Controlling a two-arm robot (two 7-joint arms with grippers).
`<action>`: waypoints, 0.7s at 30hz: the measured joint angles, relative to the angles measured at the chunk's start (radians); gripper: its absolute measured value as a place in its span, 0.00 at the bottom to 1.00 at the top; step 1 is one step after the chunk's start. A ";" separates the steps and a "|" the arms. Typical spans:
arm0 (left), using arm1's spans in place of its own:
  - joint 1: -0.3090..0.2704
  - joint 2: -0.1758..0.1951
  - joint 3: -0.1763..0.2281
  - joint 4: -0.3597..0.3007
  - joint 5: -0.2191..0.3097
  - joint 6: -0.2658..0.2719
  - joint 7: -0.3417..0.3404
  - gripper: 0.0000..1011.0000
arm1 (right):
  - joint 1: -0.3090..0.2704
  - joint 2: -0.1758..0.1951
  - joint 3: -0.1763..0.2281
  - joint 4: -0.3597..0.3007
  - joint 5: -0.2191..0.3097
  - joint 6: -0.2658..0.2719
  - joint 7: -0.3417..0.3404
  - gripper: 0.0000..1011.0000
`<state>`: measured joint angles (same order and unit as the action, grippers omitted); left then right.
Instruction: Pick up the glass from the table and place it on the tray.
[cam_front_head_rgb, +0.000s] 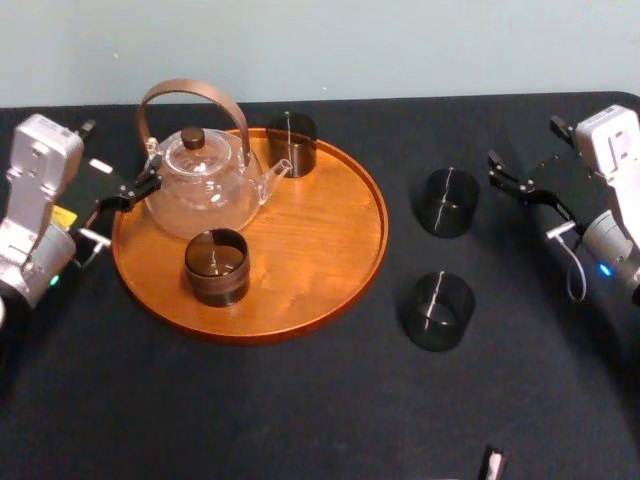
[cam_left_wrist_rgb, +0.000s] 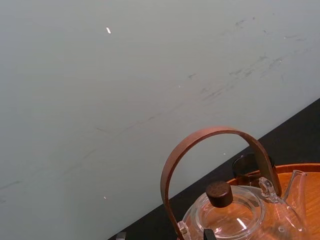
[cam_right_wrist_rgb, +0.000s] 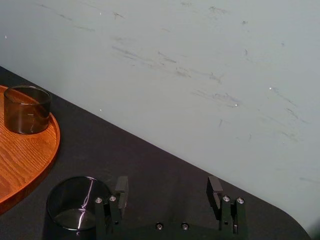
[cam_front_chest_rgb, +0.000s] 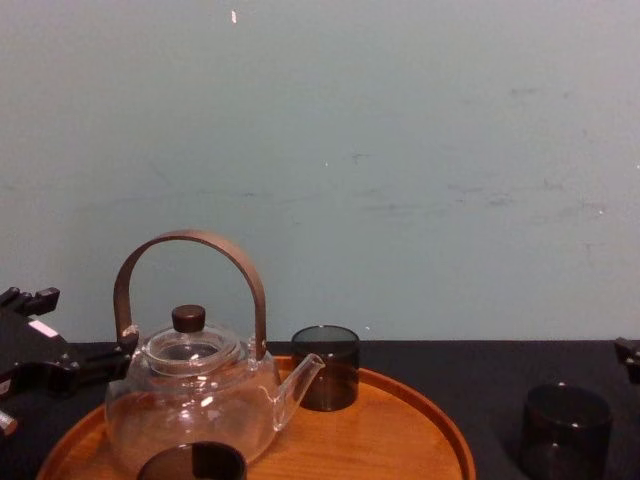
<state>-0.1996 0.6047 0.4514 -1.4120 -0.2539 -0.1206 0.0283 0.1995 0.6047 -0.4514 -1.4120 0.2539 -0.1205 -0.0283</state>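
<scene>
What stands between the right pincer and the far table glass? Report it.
Nothing visible: bare table lies between the open right pincer and that glass, and from it to the tray. Left pincer sits beside the teapot.

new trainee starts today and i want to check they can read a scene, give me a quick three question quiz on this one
1. True or false: two glasses stand on the tray with the teapot.
2. How many glasses stand on the table, off the tray? A one, B two, C three.
3. Fill in: the left gripper is by the teapot; the open right gripper is beside the ___ table glass (nearer or farther from the robot).
Key: 1 true; 2 B; 3 farther.
</scene>
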 joint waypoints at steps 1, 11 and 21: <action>0.000 0.000 0.000 0.000 0.000 0.000 0.000 0.99 | 0.000 0.000 0.000 0.000 0.000 0.000 0.000 0.99; 0.000 0.000 0.000 0.000 0.000 0.000 0.000 0.99 | 0.000 0.000 0.000 0.000 0.000 0.000 0.000 0.99; 0.000 0.000 0.000 0.000 0.000 0.000 0.000 0.99 | 0.000 0.000 0.000 0.000 0.000 0.000 0.000 0.99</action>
<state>-0.1995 0.6047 0.4514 -1.4120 -0.2539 -0.1205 0.0283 0.1995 0.6047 -0.4514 -1.4120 0.2539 -0.1205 -0.0283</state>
